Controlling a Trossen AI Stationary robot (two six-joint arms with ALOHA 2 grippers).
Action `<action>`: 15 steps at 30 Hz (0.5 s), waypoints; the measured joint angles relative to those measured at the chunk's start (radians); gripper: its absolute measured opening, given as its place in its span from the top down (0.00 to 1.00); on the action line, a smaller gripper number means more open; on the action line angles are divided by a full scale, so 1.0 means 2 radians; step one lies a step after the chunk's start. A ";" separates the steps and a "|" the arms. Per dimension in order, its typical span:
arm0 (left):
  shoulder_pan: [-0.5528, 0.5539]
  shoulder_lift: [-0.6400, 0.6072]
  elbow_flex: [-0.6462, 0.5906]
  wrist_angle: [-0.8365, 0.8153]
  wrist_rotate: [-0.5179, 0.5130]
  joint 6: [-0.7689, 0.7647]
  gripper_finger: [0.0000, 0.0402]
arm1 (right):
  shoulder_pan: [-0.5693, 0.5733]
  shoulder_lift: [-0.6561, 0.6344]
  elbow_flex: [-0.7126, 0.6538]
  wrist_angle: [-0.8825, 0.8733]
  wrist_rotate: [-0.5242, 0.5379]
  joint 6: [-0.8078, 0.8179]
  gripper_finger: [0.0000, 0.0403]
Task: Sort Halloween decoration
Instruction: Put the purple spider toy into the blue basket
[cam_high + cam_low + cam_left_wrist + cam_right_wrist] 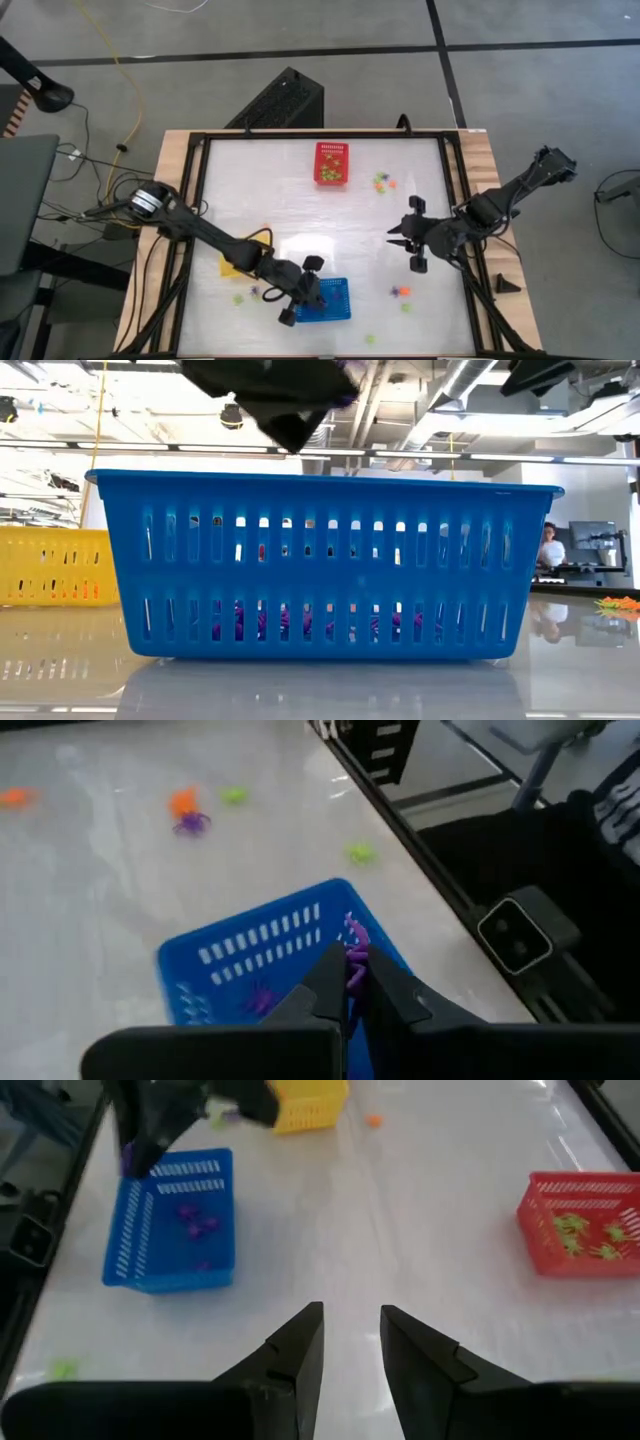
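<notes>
My left gripper (318, 292) is shut on a purple trinket (355, 958) over the left part of the blue basket (327, 300). It hangs above the basket's rim in the low view (290, 405). Several purple trinkets (195, 1225) lie in the blue basket. Green trinkets (585, 1235) lie in the red basket (332, 163). The yellow basket (240, 262) is partly hidden under my left arm. My right gripper (396, 238) is open and empty above bare table, right of centre; it also shows in the right wrist view (350, 1330). My left gripper pinches the purple trinket between its two fingertips (330, 975). A curly part of the trinket (353, 935) sticks out past the tips. The trinket is lifted clear, above the inside of the blue basket (255, 955).
Loose trinkets lie on the table: green and orange ones (382, 183) right of the red basket, an orange and purple pair (400, 293) and green ones (406, 307) right of the blue basket, others (240, 298) left of it. A person (550, 545) sits far behind.
</notes>
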 joint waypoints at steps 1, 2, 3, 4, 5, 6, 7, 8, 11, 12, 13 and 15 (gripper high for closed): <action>-0.002 0.003 0.000 -0.002 0.001 0.000 0.99 | -0.003 0.000 0.000 -0.002 0.000 -0.005 0.67; -0.002 0.007 0.000 -0.001 0.002 0.000 0.98 | -0.006 0.000 0.000 -0.004 0.000 -0.007 0.67; -0.003 0.010 0.004 0.002 0.002 0.000 0.97 | -0.007 0.000 0.000 -0.005 0.000 -0.008 0.67; -0.003 0.013 0.007 0.005 0.001 0.000 0.96 | -0.010 0.000 0.000 -0.008 0.000 -0.009 0.67; -0.003 0.014 0.008 0.005 0.000 0.001 0.94 | -0.012 0.000 0.000 -0.010 -0.001 -0.013 0.67; -0.002 0.014 0.010 0.001 -0.001 0.001 0.93 | -0.013 0.000 0.000 -0.010 -0.001 -0.019 0.67; -0.001 0.014 0.012 0.002 -0.003 0.001 0.91 | -0.015 0.000 0.000 -0.010 -0.001 -0.021 0.67; 0.000 0.014 0.013 0.004 -0.007 0.001 0.89 | -0.016 0.000 0.000 -0.012 -0.001 -0.022 0.67; 0.003 0.012 0.013 0.003 -0.026 0.000 0.83 | -0.016 0.000 0.000 -0.018 -0.001 -0.023 0.67; 0.003 0.011 0.012 0.002 -0.027 -0.001 0.81 | -0.016 0.000 0.000 -0.019 -0.001 -0.024 0.67; 0.003 0.011 0.012 0.003 -0.027 -0.006 0.79 | -0.016 0.000 0.000 -0.018 -0.001 -0.025 0.67; 0.002 0.010 0.013 -0.002 -0.027 -0.011 0.75 | -0.016 0.000 0.000 -0.018 -0.001 -0.027 0.67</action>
